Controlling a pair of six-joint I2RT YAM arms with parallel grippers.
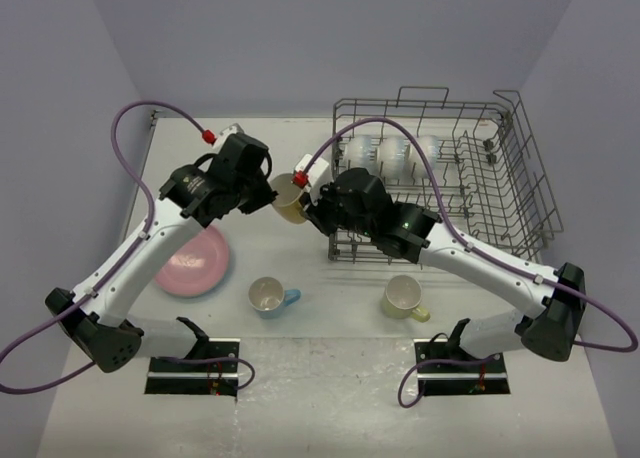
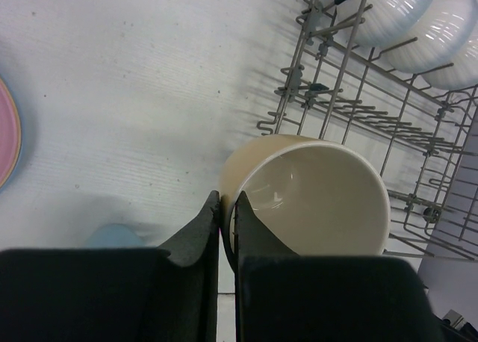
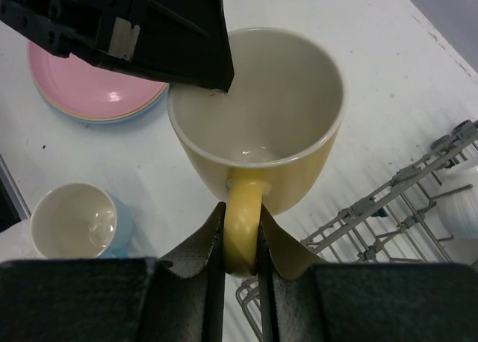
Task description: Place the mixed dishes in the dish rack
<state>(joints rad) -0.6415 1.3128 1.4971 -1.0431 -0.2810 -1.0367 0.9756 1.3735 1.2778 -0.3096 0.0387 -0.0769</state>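
A yellow mug [image 1: 288,200] hangs above the table just left of the dish rack [image 1: 500,188], held by both grippers. My left gripper [image 1: 268,193] is shut on the mug's wall [image 2: 314,200], one finger inside the rim and one outside. My right gripper [image 1: 312,206] is shut on the mug's handle [image 3: 243,230]. Three white bowls [image 1: 390,156] stand in the rack's back row. A light blue mug [image 1: 268,295] and a pale yellow-green mug [image 1: 402,296] stand upright on the table. The pink plate [image 1: 192,261] tops a stack at the left.
The rack's near-left corner [image 3: 403,200] lies just under and to the right of the held mug. The plate stack [image 3: 97,88] shows orange-yellow and blue edges under the pink one. The light blue mug [image 3: 75,222] sits below the left arm.
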